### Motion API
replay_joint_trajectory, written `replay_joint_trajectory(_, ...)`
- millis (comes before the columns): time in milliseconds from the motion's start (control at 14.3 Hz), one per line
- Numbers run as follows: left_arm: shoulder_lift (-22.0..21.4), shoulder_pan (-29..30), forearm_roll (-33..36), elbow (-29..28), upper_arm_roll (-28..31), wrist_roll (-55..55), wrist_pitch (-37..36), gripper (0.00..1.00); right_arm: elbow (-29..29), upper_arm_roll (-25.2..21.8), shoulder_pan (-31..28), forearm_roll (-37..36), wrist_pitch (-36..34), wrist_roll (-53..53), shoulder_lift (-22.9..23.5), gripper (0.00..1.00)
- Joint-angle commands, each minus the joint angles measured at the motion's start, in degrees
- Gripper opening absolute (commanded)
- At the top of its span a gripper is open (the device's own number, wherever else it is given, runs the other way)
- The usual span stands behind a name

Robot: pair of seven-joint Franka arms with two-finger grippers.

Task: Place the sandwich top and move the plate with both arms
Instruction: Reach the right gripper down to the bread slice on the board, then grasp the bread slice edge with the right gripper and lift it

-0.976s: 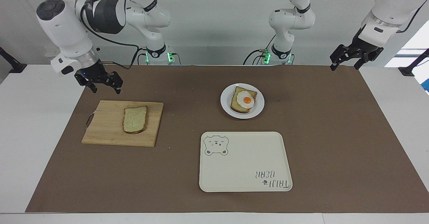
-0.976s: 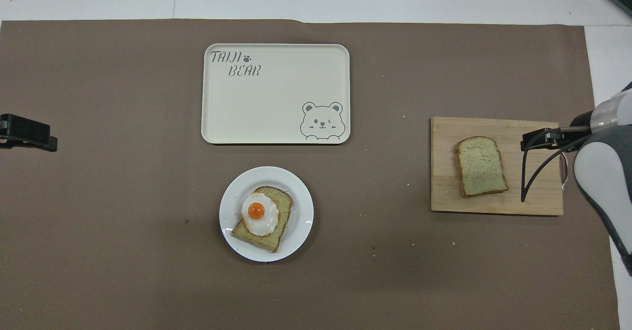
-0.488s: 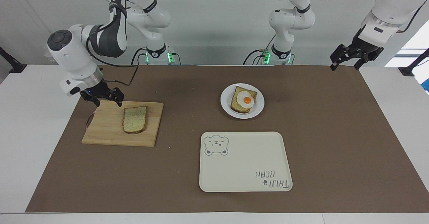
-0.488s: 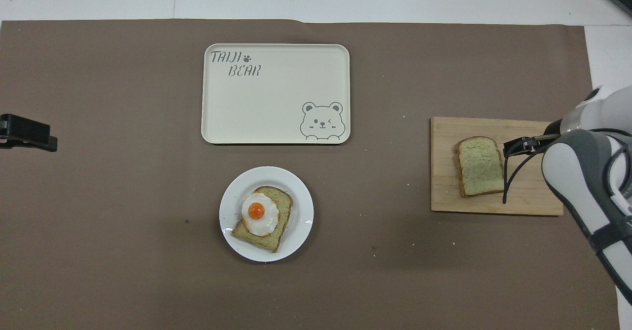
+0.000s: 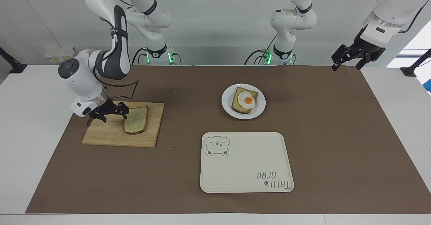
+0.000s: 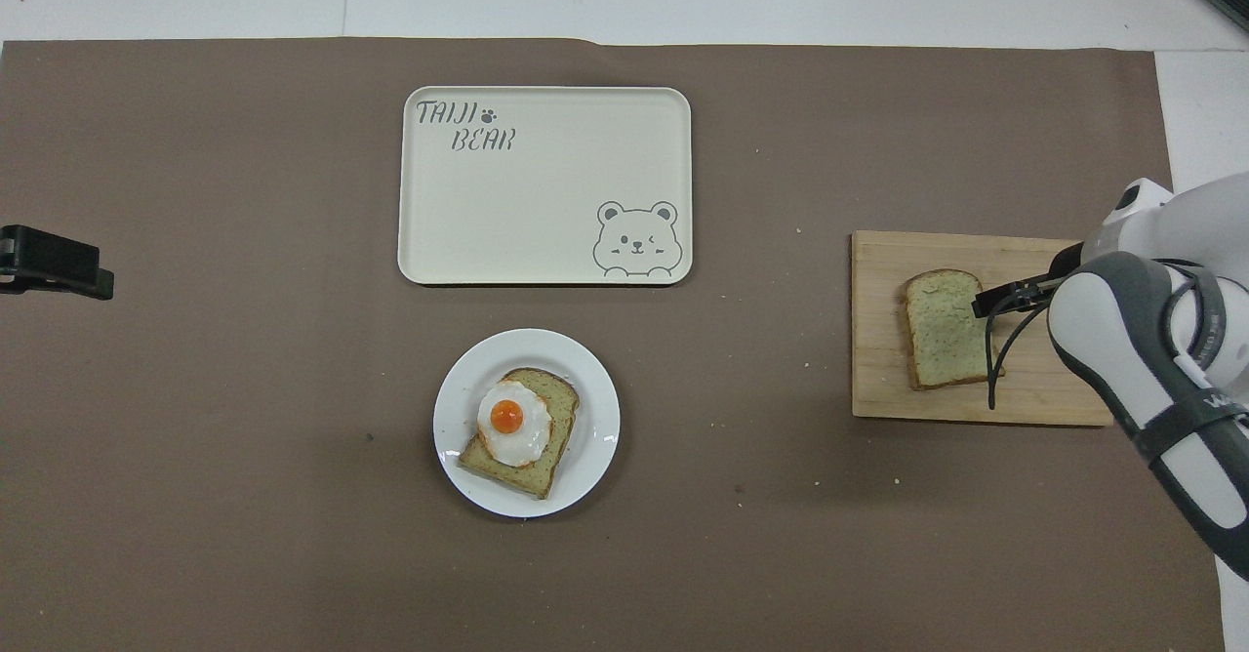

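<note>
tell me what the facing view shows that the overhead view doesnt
Only the facing view shows both arm bases, most of the right arm, and how low the right pincer sits at the sandwich top on the cutting board; also the left pincer, raised over the mat's edge. Only the overhead view shows the tray lettering upright, and the left pincer only in part. Both show the plate with egg toast, nearer the robots than the tray.
</note>
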Motion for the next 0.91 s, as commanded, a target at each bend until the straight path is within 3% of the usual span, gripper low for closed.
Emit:
replay_joint_trajectory(0,-0.4,0.61,-0.71,-0.34,-0.32,0.65,-0.49,1.0,-1.62,0.41,-0.54,1.32,1.32,-2.11,-0.44,1.0)
replay_joint_trajectory(418,-0.49,0.61,-0.71,-0.34,-0.15,0.65,-0.49,1.0,-4.26,0.41,-0.27,3.43,3.25,-2.11,0.0,1.0)
replay_joint_trajectory(627,-0.49,0.61,-0.71,-0.34,-0.15,0.65,-0.49,1.0,-4.26,0.41,-0.19,3.43,3.25,-1.59,0.0,0.71)
replay_joint_trajectory(836,-0.49,0.61,-0.71,-0.34,-0.15,0.65,-0.49,1.0,-4.18,0.41,-0.27,3.43,3.25,-1.68,0.62,0.56)
